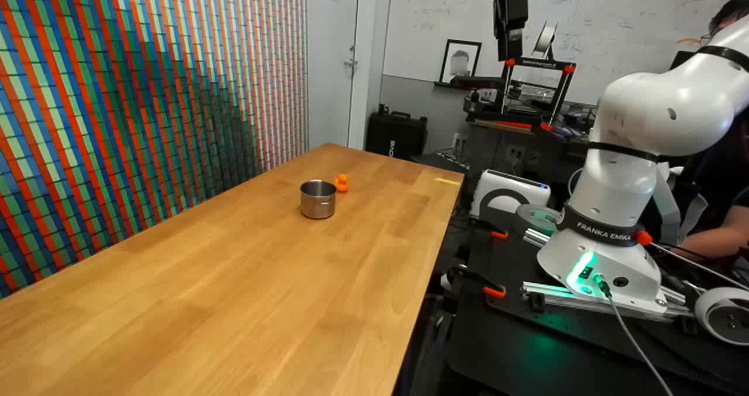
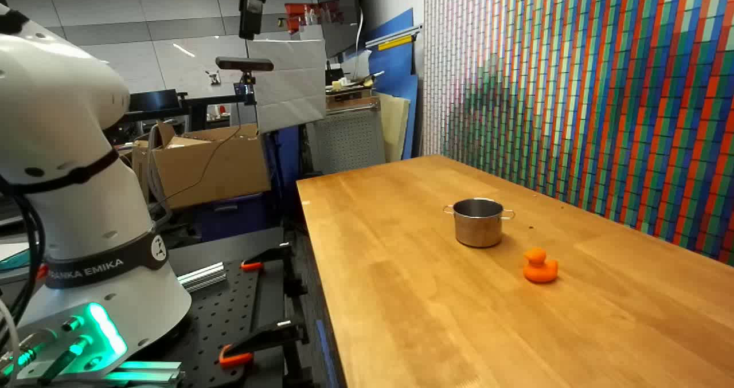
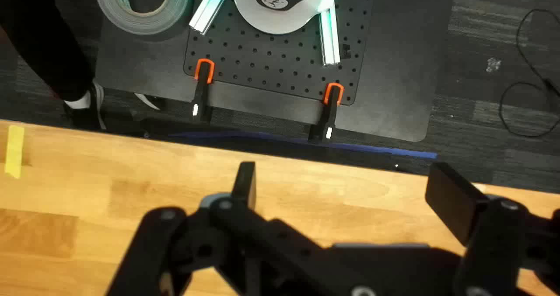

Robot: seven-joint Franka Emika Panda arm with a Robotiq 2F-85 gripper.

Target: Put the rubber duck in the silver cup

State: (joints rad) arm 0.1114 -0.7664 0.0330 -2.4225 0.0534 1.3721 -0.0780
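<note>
In an exterior view, the rubber duck [image 1: 341, 185] sat loose on the tabletop [image 1: 263, 279], toward its one-o'clock end. In an exterior view, the silver cup [image 2: 479, 230] stood at ten o'clock from the duck, apart, mouth upward, presumably to receive it. In the wrist view, the gripper [image 3: 345, 184] was spread wide, holding nothing, likely ready to straddle the duck.
</note>
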